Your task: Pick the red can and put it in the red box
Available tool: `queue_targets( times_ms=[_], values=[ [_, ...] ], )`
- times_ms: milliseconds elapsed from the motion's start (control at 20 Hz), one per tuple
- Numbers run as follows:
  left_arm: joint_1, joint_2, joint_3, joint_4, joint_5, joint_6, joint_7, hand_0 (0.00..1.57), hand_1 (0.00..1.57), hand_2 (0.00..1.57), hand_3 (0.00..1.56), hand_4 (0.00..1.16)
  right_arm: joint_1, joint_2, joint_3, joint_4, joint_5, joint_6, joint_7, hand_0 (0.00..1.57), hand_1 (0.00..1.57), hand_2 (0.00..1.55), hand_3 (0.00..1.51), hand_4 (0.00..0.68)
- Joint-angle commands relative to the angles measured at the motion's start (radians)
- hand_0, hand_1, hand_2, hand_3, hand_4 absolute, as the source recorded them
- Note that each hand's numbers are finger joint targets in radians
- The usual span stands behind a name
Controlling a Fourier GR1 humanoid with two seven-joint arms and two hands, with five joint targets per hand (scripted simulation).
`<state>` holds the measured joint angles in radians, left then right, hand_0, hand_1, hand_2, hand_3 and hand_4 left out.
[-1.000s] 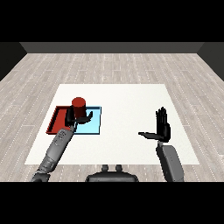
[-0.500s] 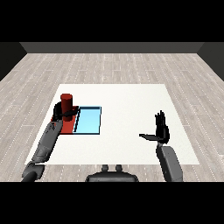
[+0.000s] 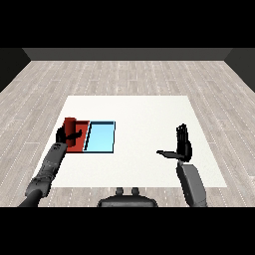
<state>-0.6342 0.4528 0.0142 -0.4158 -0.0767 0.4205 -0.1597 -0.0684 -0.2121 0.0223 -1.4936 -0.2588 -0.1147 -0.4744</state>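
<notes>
The red can [image 3: 69,125] stands upright over the red tray [image 3: 78,142] at the table's left. My left hand [image 3: 66,135] curls round the can's lower part and hides some of it. I cannot tell whether the can rests on the tray floor or hangs just above it. My right hand [image 3: 182,144] is raised at the right side of the table, far from the can, fingers straight up and thumb pointing left, holding nothing.
A light blue tray [image 3: 101,137] lies right beside the red tray, on its right. The white table [image 3: 144,114] stretches between the trays and my right hand. Grey wooden floor surrounds the table.
My left hand has carried the red can leftward from above the trays' shared edge to over the red tray, and lower. The right hand sank slightly.
</notes>
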Motion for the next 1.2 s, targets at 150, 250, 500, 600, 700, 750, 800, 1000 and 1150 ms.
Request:
queue_targets(
  times_ms=[150, 250, 500, 600, 700, 750, 800, 1000, 1150],
  values=[
    [-0.103, -0.013, 0.005, 0.274, -0.053, 0.035, 0.078, 0.64, 0.64, 0.67, 0.14, 0.68, 0.006, -0.007, -0.004, -0.019, 0.017, 0.009, -0.034, 0.0, 0.0, 0.0, 0.0, 0.0],
    [-0.118, 0.008, 0.017, 0.302, -0.046, 0.001, 0.081, 0.8, 0.8, 0.75, 0.0, 0.71, 0.007, -0.017, -0.023, -0.037, -0.002, 0.019, -0.03, 0.0, 0.0, 0.0, 0.0, 0.0],
    [-0.143, 0.024, -0.015, 0.333, -0.081, -0.132, 0.062, 0.23, 0.23, 0.45, 0.0, 0.69, 0.023, 0.022, 0.006, -0.03, 0.005, 0.022, -0.053, 0.0, 0.0, 0.0, 0.0, 0.0],
    [-0.102, 0.031, -0.058, 0.366, -0.129, -0.121, 0.061, 0.0, 0.0, 0.0, 0.0, 0.64, 0.064, 0.034, 0.031, -0.071, 0.037, 0.008, -0.082, 0.0, 0.0, 0.0, 0.0, 0.0],
    [-0.127, 0.028, -0.089, 0.394, -0.164, -0.101, 0.119, 0.0, 0.0, 0.0, 0.0, 0.0, 0.063, 0.023, 0.017, -0.072, 0.023, 0.024, -0.088, 0.0, 0.0, 0.0, 0.0, 0.0],
    [-0.141, 0.027, -0.083, 0.4, -0.16, -0.115, 0.144, 0.0, 0.0, 0.0, 0.0, 0.0, 0.023, 0.016, 0.0, -0.024, 0.019, 0.037, -0.094, 0.0, 0.0, 0.0, 0.0, 0.0],
    [-0.152, 0.047, -0.083, 0.396, -0.161, -0.134, 0.142, 0.0, 0.0, 0.0, 0.0, 0.0, 0.024, 0.012, -0.003, -0.057, 0.003, 0.036, -0.056, 0.0, 0.0, 0.0, 0.0, 0.0],
    [-0.155, 0.038, -0.033, 0.39, -0.112, -0.127, 0.18, 0.0, 0.0, 0.0, 0.0, 0.0, 0.055, 0.005, -0.008, -0.071, 0.005, 0.052, -0.079, 0.0, 0.0, 0.0, 0.0, 0.0],
    [-0.133, 0.034, 0.047, 0.315, -0.033, -0.048, 0.053, 0.0, 0.0, 0.0, 0.0, 0.0, 0.068, 0.014, -0.005, -0.09, -0.007, 0.063, -0.087, 0.0, 0.0, 0.0, 0.0, 0.0]
  ],
)
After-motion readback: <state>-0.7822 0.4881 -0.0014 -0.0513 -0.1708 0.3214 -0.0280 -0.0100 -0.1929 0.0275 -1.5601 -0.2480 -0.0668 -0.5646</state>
